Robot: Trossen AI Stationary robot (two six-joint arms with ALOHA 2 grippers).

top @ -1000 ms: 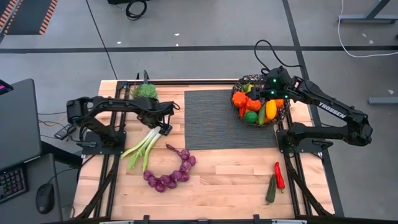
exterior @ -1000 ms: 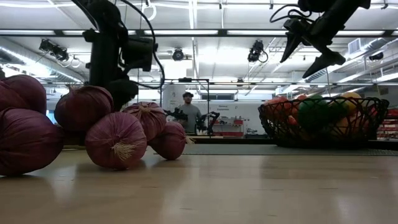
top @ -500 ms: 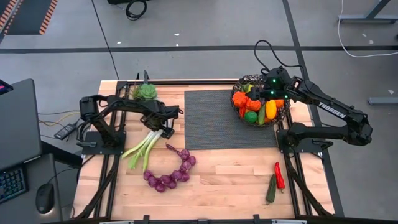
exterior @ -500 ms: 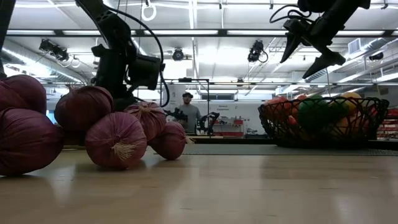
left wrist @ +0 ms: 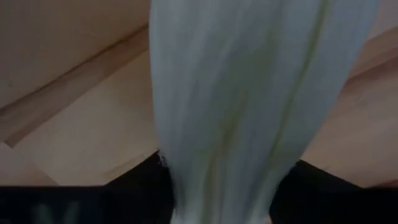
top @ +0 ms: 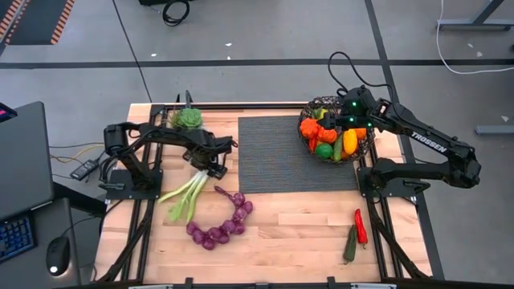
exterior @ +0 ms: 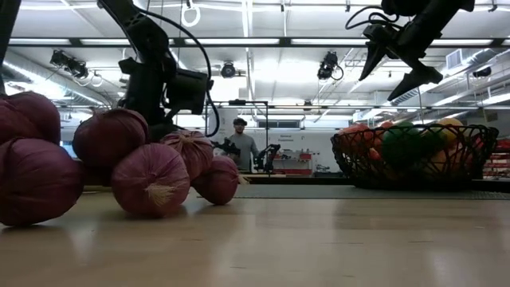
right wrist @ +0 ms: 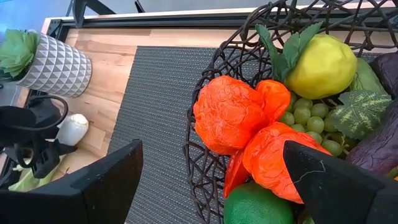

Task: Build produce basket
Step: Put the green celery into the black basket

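Observation:
A leek (top: pixel 186 191) lies slanting on the wooden table, white end toward the grey mat (top: pixel 289 152), green leaves toward the near left. My left gripper (top: pixel 211 164) stands over that white end, closing on it. The white shaft (left wrist: pixel 249 93) fills the left wrist view. The dark wire basket (top: pixel 367 146) (exterior: pixel 414 155) stands at the mat's far right corner, holding orange peppers (right wrist: pixel 233 115), a lemon (right wrist: pixel 320 65), grapes and other produce. My right gripper (top: pixel 331 120) (exterior: pixel 396 60) hangs open above the basket's left rim, touching nothing. My left gripper has the leek's white shaft (left wrist: pixel 186 180) between its two fingers (left wrist: pixel 118 186), a little back from the bulb end (right wrist: pixel 71 127). The fingers point down from above and lie across the leek. The leek rests on the table along its whole length.
A string of purple onion-like bulbs (top: pixel 221 225) (exterior: pixel 119 167) curls just near of the leek. A red chilli (top: pixel 361 226) and a green cucumber (top: pixel 351 243) lie at the near right. A potted plant (top: pixel 189 119) stands at the far left. A person (exterior: pixel 241 143) stands in the room beyond.
My left gripper has come down, and a little toward the table's right, onto the leek's white end, and is now closing there. The leek stays on the table.

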